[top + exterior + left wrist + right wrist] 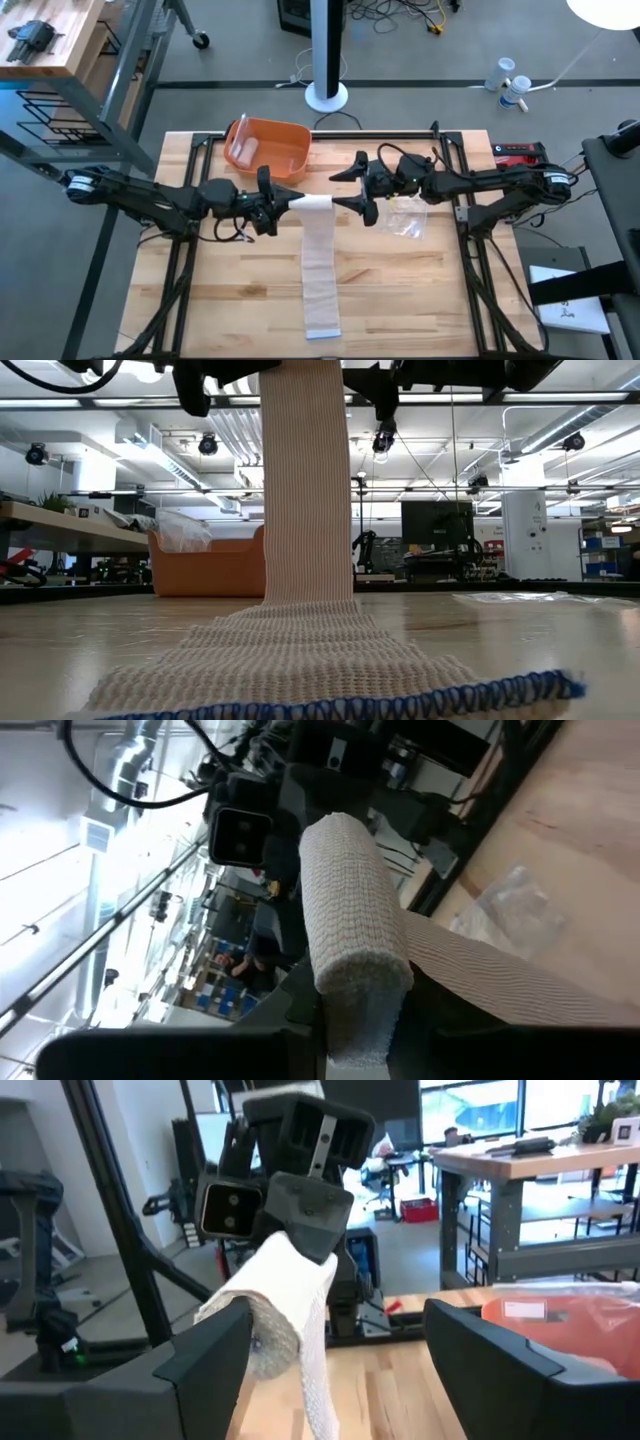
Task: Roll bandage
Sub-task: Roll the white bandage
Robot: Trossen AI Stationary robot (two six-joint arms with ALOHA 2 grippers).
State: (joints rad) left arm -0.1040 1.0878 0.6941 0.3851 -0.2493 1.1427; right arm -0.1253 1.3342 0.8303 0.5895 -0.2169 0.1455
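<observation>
The bandage's blue-edged tail (330,685) lies flat on the table (420,290), nearest us. Its roll (312,203) hangs mid-air, clenched endwise in the left gripper (283,200). The right gripper (355,190) gapes just beside the roll's free end. Rolling looks partway; next, I reckon, another turn to wind up the slack

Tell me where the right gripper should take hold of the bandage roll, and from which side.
Probably the free end of the bandage roll, approached straight along its axis from the right. The left gripper already clamps the opposite end, and the tail hangs down to the table, so only that end face is clear. The right gripper is open and roughly facing it.
</observation>
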